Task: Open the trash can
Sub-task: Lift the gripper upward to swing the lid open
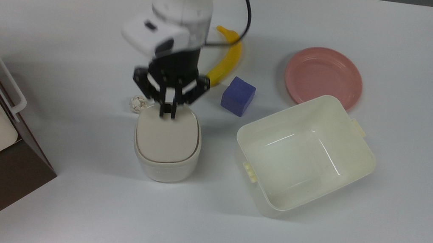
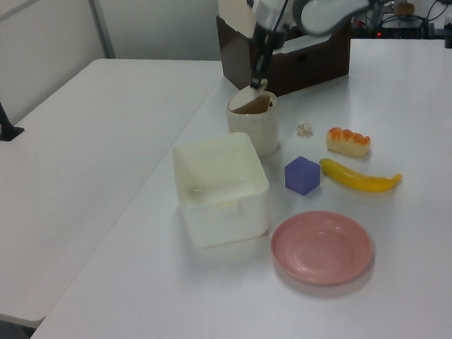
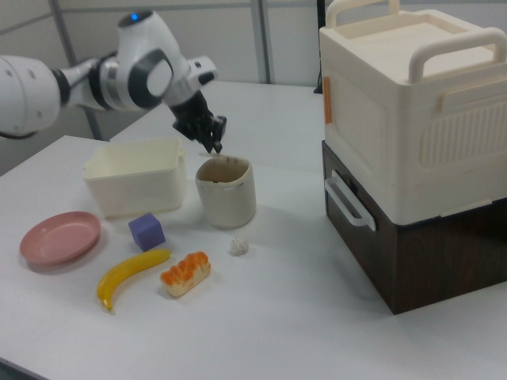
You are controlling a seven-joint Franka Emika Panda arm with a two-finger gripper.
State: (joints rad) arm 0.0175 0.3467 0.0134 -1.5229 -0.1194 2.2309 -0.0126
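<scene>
Trash can sits mid-table, w/ the cream tub to the top view's right. Gripper hangs just above the can's far rim by the button, fingers nearly pressed together, holding nothing. Lid looks popped, tilted up in the left view. Step: button press looks done. Next, probably: lift clear w/o knocking the lid back down.
</scene>
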